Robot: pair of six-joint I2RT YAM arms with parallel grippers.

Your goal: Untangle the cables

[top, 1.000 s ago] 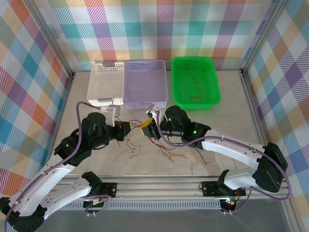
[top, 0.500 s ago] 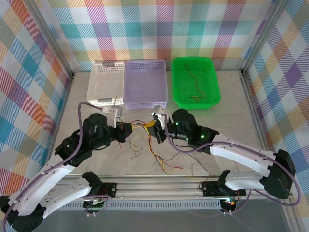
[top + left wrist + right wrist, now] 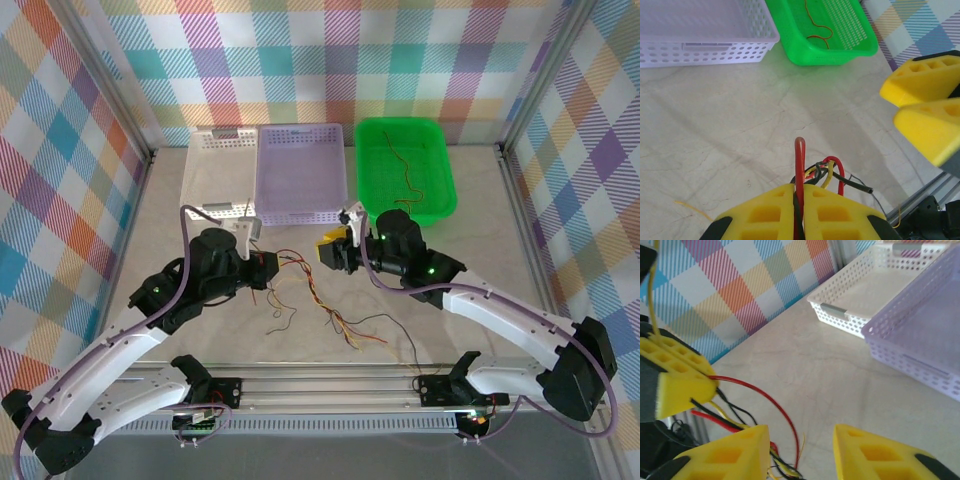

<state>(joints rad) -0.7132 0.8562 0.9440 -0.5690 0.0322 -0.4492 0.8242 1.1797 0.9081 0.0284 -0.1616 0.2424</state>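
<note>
Separating one strand from the knot looks to be the step in hand.

Left gripper (image 3: 800,190): pressed together on the cables (image 3: 335,322). A red one stands up between its pads, and yellow and black loops sit just beyond. Right gripper (image 3: 800,432): spread, with nothing between its fingers. A red strand curves past the inner edge of one finger. Both grippers hang near each other over the middle of the table (image 3: 480,250). The rest of the tangle trails from the left pinch toward the near edge and lies on the table.

How to do it well, as I reckon:
- Hold the left pinch firm as the anchor.
- Bring the right fingers round a single strand close beside the anchor, where the colours can be told apart.
- Close only when one strand alone sits in the gap.
- Draw away slowly along that strand's own line.
- If the whole bundle lifts or the knot tightens, ease off and take another strand.
- Wires this thin will likely slip, so grip on the pad faces.

Count:
- Grippers: two.
- Baskets: three along the far edge, a white basket (image 3: 200,165) leftmost, a purple basket (image 3: 303,215) in the middle and a green basket (image 3: 447,170) to the right.
- Green basket: at least one reddish cable, possibly two; I cannot tell.
- Tangle: three colours, red, yellow and black; the strands are too fine to number.
- Loose yellow strand (image 3: 284,314): one, just beside the tangle.
</note>
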